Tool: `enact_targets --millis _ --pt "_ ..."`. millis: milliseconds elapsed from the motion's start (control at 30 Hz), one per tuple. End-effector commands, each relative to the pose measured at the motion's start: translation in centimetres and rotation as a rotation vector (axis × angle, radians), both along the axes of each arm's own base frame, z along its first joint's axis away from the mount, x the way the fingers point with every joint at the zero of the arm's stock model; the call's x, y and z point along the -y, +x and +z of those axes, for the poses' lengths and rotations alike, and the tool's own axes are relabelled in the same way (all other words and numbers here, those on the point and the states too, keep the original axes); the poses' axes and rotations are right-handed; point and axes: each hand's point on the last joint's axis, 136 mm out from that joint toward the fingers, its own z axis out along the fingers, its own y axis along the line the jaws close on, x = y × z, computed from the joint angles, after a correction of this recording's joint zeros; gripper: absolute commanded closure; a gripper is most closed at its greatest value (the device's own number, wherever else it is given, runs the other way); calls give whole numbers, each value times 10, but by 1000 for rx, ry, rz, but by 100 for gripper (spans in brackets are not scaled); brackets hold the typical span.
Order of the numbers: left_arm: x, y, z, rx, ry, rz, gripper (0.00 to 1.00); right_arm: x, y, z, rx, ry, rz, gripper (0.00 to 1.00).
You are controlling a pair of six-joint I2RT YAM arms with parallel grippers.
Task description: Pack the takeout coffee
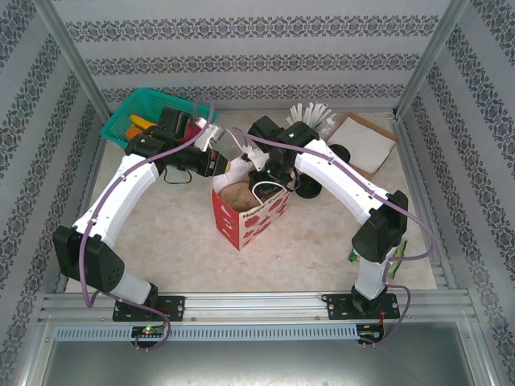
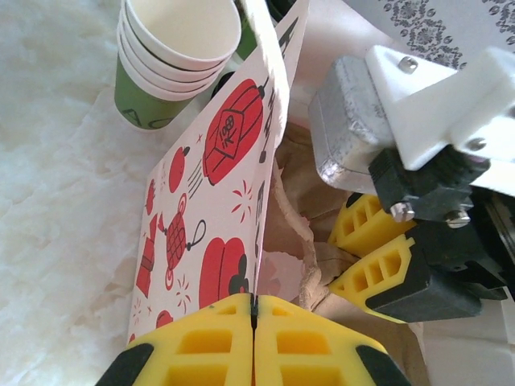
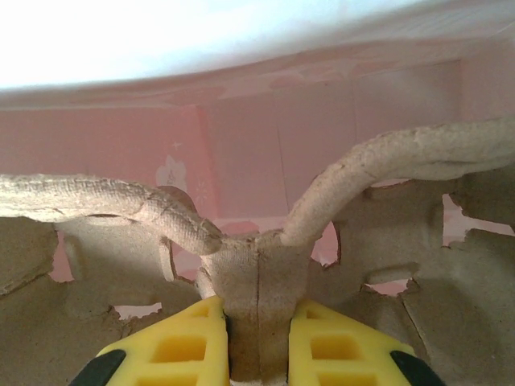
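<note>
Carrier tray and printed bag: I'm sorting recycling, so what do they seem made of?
The carrier tray looks like brown moulded pulp, matte: rough, fibrous, cracked skin and ragged cut-out edges. The bag seems to be thin white paper or card with red print, smooth and low-sheen; it stands as a stiff flat sheet. Coating unclear.

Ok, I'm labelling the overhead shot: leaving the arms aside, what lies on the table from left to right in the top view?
From the left: green basket → red-and-white paper bag → cup of white straws → flat brown-and-white paper pouch.
</note>
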Motion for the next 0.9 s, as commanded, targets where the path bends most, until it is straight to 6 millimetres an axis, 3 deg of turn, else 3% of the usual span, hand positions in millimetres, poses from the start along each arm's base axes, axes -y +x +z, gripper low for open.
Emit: enact_targets --millis 0,333,367,467,533,633,733,867 --pt "2 4 23 83 -73 -14 100 3 -18 -5 -86 -37 36 100" --pt "5 -2 38 143 -121 -41 96 -3 -19 -14 -164 -55 5 100" --pt "3 0 38 151 -107 -27 93 -4 -18 -14 -173 -56 -6 100" --pt "-5 -4 47 175 -64 -1 69 -3 -17 -16 -177 -68 -29 100" --pt "-7 -15 58 219 -60 -18 49 -2 -16 -17 -172 -75 -42 100" --pt "-9 -33 66 284 -26 -41 29 -3 -14 -19 -173 -79 -67 100" --pt "-10 -51 72 343 -5 -54 16 -3 -11 -21 -168 -78 -93 100" --pt "-2 -76 79 436 -7 -91 10 -2 -8 -24 -154 -85 -121 100"
